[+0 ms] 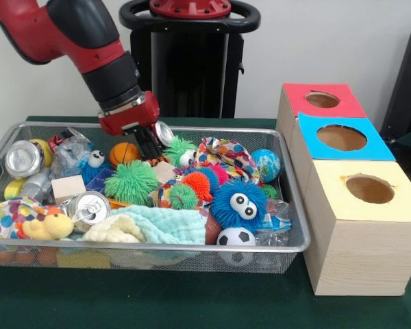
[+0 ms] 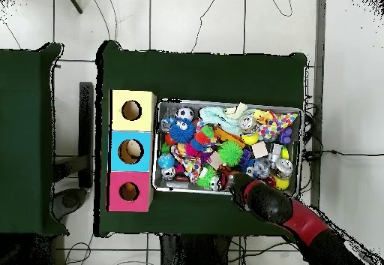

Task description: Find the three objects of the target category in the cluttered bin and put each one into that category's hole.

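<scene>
The wire mesh bin (image 1: 192, 248) is full of toys; it also shows in the overhead view (image 2: 225, 103). My gripper (image 1: 149, 145) is low at the bin's far wall, left of centre, also seen from overhead (image 2: 238, 187). One crushed can (image 1: 164, 132), its silver end facing the camera, sits right against the gripper's right side. I cannot tell whether it is held. A second can (image 1: 22, 157) lies at the far left. A third can (image 1: 89, 205) lies near the front left. The round hole (image 1: 322, 100) in the red-topped box is right of the bin (image 2: 129, 191).
The blue-topped box (image 1: 341, 137) and the yellow-topped box (image 1: 368, 188) stand in a row with the red one. In the bin are a blue furry ball with eyes (image 1: 238, 202), a green spiky ball (image 1: 131, 181), a soccer ball (image 1: 234, 237), a pale cloth (image 1: 157, 223), a wooden cube (image 1: 68, 186) and a clear bottle (image 1: 72, 154).
</scene>
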Robot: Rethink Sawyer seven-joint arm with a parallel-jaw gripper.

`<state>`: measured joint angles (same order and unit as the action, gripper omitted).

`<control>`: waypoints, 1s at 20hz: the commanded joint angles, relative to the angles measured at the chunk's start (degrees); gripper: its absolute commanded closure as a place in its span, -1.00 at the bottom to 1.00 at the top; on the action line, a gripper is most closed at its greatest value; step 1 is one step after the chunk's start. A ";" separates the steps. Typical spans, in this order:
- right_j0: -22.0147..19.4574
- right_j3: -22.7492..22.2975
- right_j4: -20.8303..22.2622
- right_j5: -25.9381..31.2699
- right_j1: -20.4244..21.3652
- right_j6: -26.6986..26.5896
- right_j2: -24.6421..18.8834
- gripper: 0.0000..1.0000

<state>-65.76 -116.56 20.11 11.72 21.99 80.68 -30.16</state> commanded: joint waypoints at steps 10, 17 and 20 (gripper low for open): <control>10.55 3.57 3.63 3.79 -2.92 4.08 7.75 1.00; 15.56 5.22 2.75 7.81 -1.30 4.71 13.06 -1.00; 17.66 5.94 2.70 8.20 -0.77 4.90 15.31 -1.00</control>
<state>-52.14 -114.25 20.06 11.52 23.92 80.71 -23.16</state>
